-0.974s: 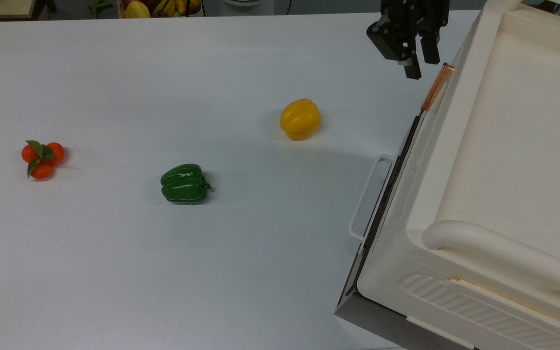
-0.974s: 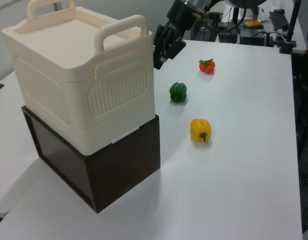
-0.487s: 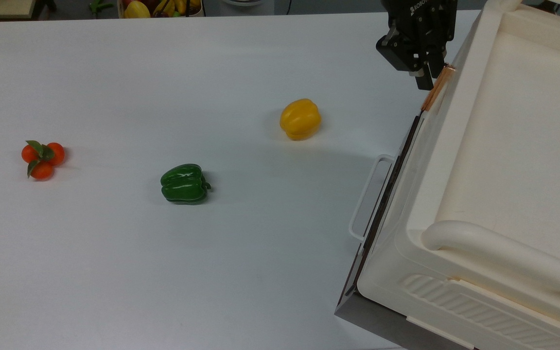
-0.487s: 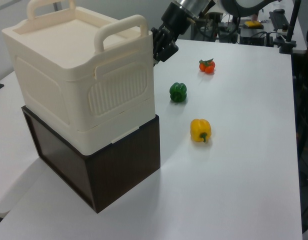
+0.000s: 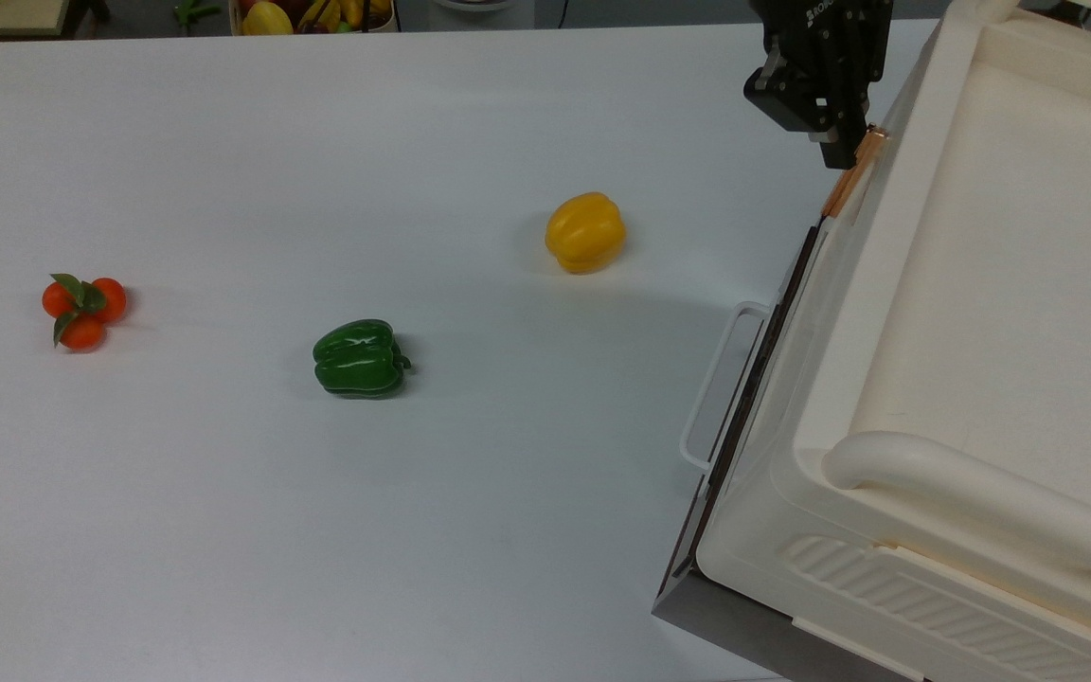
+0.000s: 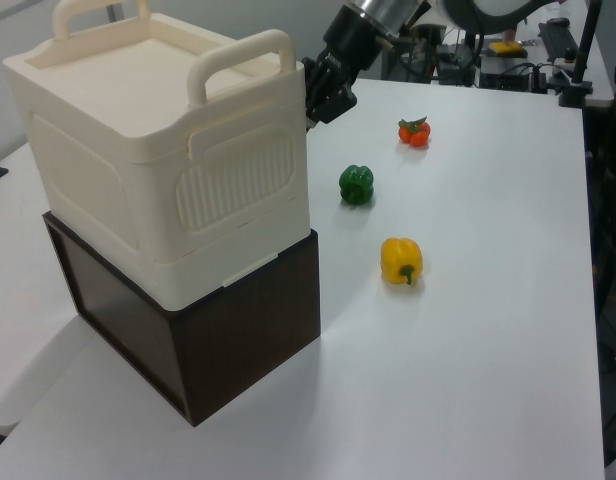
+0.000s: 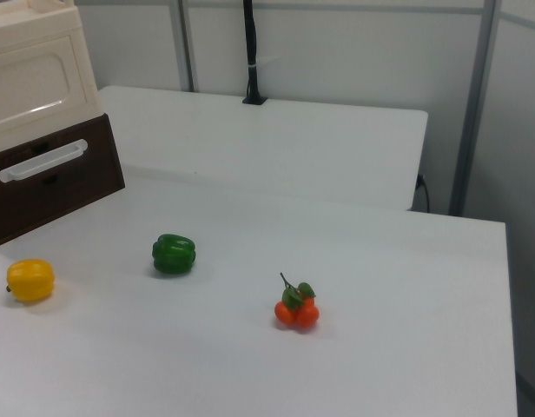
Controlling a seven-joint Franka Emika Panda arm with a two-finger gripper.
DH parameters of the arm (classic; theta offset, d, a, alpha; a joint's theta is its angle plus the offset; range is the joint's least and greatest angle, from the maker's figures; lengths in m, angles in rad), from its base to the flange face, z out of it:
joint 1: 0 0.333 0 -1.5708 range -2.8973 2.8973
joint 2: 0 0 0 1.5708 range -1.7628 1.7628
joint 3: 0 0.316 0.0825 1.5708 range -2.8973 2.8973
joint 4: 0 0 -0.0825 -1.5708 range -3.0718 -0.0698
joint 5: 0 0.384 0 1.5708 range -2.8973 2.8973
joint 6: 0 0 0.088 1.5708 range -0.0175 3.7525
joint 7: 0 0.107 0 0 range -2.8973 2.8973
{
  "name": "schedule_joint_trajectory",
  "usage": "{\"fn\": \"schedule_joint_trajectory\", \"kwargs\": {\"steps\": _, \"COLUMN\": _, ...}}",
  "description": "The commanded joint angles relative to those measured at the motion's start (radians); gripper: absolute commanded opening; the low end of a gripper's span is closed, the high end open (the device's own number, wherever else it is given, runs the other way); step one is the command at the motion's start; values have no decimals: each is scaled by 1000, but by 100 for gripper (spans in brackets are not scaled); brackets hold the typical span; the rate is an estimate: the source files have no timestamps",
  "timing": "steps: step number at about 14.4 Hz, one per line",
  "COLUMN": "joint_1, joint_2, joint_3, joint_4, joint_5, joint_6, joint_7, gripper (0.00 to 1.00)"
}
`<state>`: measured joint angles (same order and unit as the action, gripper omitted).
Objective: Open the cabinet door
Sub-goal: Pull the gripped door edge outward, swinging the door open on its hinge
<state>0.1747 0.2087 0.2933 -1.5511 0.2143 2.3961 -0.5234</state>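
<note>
Cream plastic forms the cabinet (image 5: pixel 1000 313), which is stacked on a dark brown box (image 6: pixel 223 345) at the top view's right. The black gripper (image 5: pixel 841 156) is seen at the top end of the door's (image 7: pixel 29 82) copper handle (image 5: pixel 852 173); whether anything is clamped cannot be told. The door lies flush on the cabinet's front. A yellow pepper (image 5: pixel 585 232), green pepper (image 5: pixel 359 358) and tomatoes (image 5: pixel 83 308) are spread across the white surface (image 5: pixel 318 530).

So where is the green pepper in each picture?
Top view: the green pepper lies left of middle, between the tomatoes and the yellow pepper.
Left view: the green pepper is above middle.
Right view: the green pepper is left of middle.
Shared landmark: in all three views it sits between the tomatoes and the yellow pepper.
</note>
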Motion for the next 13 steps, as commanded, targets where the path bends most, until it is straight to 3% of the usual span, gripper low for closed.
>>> {"fn": "schedule_joint_trajectory", "kwargs": {"steps": 1, "joint_1": -1, "joint_2": 3, "joint_3": 7, "joint_4": -7, "joint_5": 14, "joint_6": 22, "joint_7": -23, "gripper": 0}}
{"fn": "schedule_joint_trajectory", "kwargs": {"steps": 13, "joint_1": -92, "joint_2": -61, "joint_3": -26, "joint_4": -21, "joint_5": 22, "joint_6": -204, "joint_7": -23, "gripper": 0}}
